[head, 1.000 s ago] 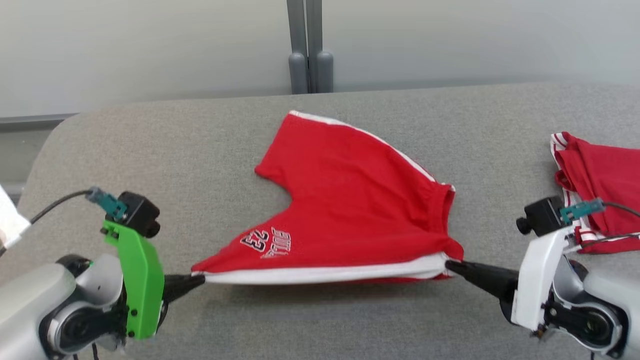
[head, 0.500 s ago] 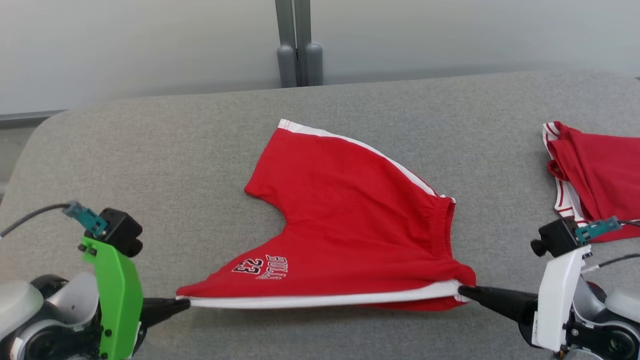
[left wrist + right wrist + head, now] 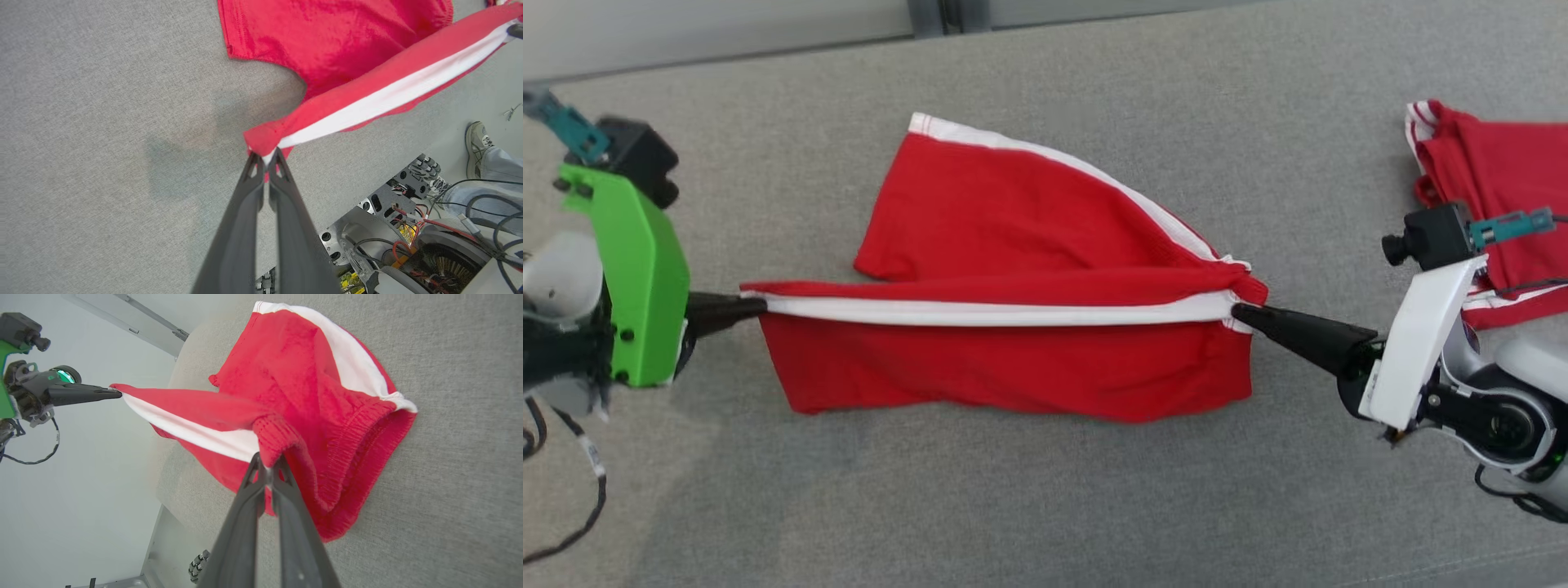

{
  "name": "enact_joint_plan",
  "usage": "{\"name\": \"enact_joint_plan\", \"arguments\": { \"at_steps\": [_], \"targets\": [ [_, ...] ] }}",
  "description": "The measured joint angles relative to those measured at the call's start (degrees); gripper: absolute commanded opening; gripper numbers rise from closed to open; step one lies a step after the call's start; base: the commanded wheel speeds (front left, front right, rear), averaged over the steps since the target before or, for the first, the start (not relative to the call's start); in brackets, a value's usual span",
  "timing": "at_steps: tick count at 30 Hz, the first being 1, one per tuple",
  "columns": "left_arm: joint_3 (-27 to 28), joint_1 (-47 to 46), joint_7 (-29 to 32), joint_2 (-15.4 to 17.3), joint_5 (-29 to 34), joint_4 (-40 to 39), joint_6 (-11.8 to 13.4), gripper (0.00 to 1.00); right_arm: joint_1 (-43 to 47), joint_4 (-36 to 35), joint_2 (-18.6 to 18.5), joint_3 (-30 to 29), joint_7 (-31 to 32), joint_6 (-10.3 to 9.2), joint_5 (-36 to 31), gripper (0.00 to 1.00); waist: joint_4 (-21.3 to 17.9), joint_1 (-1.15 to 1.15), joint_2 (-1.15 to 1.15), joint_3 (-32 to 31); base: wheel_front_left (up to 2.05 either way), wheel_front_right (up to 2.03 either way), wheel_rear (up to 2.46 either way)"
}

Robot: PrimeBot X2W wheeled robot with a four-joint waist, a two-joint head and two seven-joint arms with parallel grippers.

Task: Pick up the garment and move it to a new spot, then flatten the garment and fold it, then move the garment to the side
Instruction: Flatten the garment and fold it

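The garment (image 3: 1013, 204) is a pair of red shorts with white side stripes, on the grey padded table (image 3: 1045, 506). One side stripe is pulled taut and raised between my two grippers. My left gripper (image 3: 760, 306) is shut on the hem end of that stripe, also seen as the left gripper (image 3: 265, 157) in its wrist view. My right gripper (image 3: 1237, 310) is shut on the waistband end, seen close up as the right gripper (image 3: 267, 465). Part of the garment (image 3: 302, 371) hangs below the stripe; the far leg lies flat on the table.
A second red garment (image 3: 1503, 180) with striped trim lies at the table's right edge, behind my right wrist. A person's shoe (image 3: 476, 143) and trouser leg stand on the floor past the table's edge, beside my base (image 3: 408, 245) with its cables.
Both grippers have carried the held stripe toward the far leg, so cloth now hangs below it. The head camera has tilted down, shifting the whole picture.
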Motion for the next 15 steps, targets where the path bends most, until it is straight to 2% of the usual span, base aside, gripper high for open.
{"name": "enact_joint_plan", "arguments": {
  "at_steps": [15],
  "targets": [
    [1.9, -15.7, 7.2, -7.1, 6.4, 13.3, -0.5, 0.0, -5.8, 1.1, 5.2, -4.3, -1.4, 0.0, -2.1, 0.0, -5.4, 0.0, 0.0, 13.4, 0.0, 0.0, 0.0]
  ]
}}
